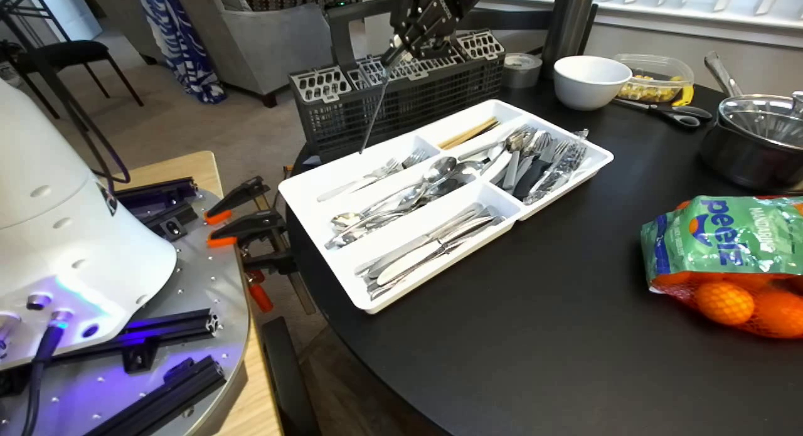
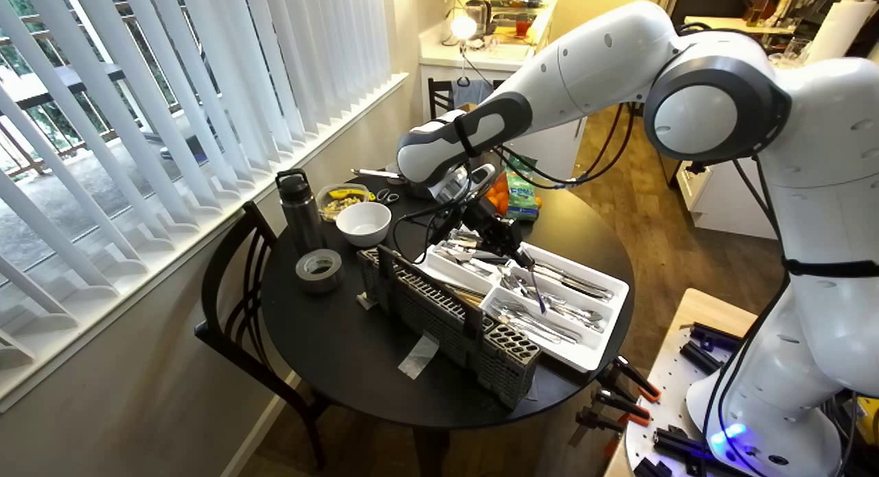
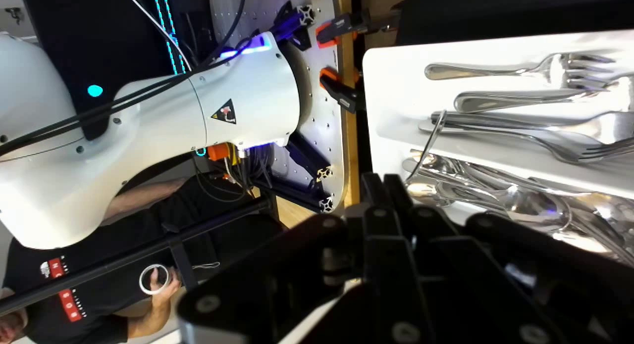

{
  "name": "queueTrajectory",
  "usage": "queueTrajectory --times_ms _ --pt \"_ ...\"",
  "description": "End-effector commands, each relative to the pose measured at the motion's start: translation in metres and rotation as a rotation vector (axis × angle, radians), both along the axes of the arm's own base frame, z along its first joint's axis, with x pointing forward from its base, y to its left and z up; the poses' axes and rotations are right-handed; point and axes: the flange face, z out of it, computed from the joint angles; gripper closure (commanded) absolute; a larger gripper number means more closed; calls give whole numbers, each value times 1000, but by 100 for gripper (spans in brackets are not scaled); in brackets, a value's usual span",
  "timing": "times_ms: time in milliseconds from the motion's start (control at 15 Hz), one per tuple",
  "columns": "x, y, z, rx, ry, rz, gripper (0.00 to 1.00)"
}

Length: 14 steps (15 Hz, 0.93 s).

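One metal utensil [image 3: 429, 142] hangs from our gripper [image 2: 525, 259], jaws pinched narrow on it. In the wrist view, we see it over the left end of the white tray [image 3: 396, 81], forks [image 3: 475, 73] to its right.

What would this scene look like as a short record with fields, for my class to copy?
Gripper: shut on a slim metal utensil, kind unclear
Utensil pose: hanging down, tilted, above the white tray
Tray holds: knives, forks, spoons, wooden sticks, mixed cutlery
Beside tray: dark slotted basket
Elsewhere on black table: white bowl, metal bottle, scissors, mandarin bag
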Motion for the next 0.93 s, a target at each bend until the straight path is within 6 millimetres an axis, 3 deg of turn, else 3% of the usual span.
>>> queueTrajectory --times_ms 0,333,867 --pt "8 -2 -16 -6 -15 32 97" --pt "8 4 -37 3 9 39 97" --pt "5 10 -49 17 29 57 97"
